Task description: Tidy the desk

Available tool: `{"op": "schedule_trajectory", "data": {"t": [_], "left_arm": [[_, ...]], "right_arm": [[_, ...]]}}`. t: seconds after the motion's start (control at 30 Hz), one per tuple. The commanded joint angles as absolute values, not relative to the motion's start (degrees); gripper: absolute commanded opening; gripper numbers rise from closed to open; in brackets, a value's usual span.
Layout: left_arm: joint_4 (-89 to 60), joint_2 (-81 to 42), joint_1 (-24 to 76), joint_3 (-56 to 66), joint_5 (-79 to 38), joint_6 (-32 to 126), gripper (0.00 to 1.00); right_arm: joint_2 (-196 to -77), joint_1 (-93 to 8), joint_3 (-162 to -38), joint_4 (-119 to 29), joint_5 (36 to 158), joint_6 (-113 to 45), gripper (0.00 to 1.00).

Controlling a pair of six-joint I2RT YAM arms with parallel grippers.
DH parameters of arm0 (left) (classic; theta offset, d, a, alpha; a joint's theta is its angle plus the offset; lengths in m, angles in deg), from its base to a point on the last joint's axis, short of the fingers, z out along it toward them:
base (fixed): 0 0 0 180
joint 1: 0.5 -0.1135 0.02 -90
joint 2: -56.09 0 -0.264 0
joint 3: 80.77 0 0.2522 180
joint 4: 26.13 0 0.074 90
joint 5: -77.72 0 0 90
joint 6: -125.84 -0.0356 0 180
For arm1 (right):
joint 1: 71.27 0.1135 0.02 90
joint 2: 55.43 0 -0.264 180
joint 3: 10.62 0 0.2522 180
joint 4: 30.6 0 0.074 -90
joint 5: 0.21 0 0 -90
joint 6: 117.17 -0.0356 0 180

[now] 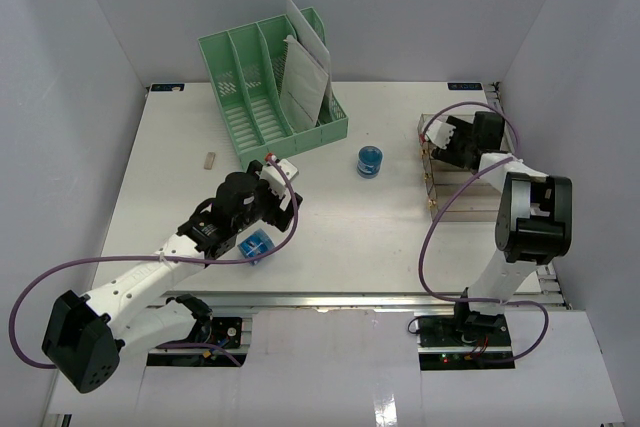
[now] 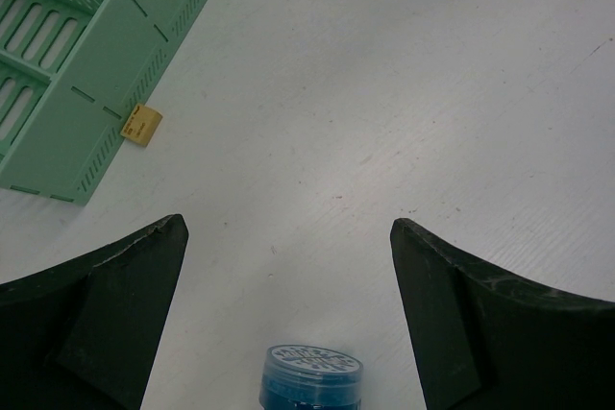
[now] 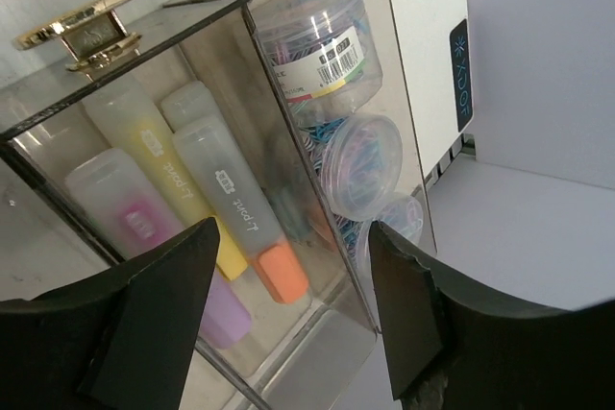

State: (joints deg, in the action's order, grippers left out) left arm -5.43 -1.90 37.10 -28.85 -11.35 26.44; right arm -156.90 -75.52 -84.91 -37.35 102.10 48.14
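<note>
The desk (image 1: pixel 380 237) is a white tabletop filling the middle of the overhead view, its metal rail along the near edge. At its 11 o'clock stands a green slotted file rack (image 1: pixel 262 97), with sheets of paper (image 1: pixel 303 77) upright in its right-hand slot. At 3 o'clock lies a clear plastic compartment tray (image 1: pixel 470 209). One compartment holds highlighters (image 3: pixel 240 213) lying side by side, with yellow, orange and pink or purple ends. The compartment beside it holds round clear tubs of coloured paper clips (image 3: pixel 322 40). A blue jar (image 1: pixel 370 161) stands alone just toward 1 o'clock of the desk's centre, well apart from both containers. A second blue-lidded jar (image 2: pixel 312 376) sits toward 7 o'clock. The left arm reaches from its base at 7 o'clock toward the centre. The left gripper (image 2: pixel 288 228) is spread wide with nothing in its grasp, that second jar low between its fingers at the near edge of its camera view. The right arm rises from 5 o'clock and bends over the tray. The right gripper (image 3: pixel 293 232) hovers above the highlighters, fingers parted and holding nothing.
</note>
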Motion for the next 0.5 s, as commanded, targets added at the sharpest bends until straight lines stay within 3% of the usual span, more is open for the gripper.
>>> {"op": "schedule_trajectory", "data": {"t": [0.0,0.27,0.4,0.47], "left_arm": [[-5.05,-1.83,36.94,-28.92,-12.19,26.79,0.98],[-4.9,-2.02,36.94,-28.95,-12.19,27.04,0.98],[-4.71,-1.99,36.94,-28.95,-12.01,27.15,0.98],[-4.51,-1.72,36.94,-29.01,-11.87,27.42,0.98]], "right_arm": [[-150.07,-75.48,-84.89,-36.75,108.76,31.33,0.71],[-147.2,-72.23,-87.73,-41.26,135.32,0.86,0.82],[-153.43,-65.18,-98.09,-54.07,134.59,-1.74,0.8],[-155.09,-62.24,-99.46,-52.57,131.74,-5.13,0.81]]}}
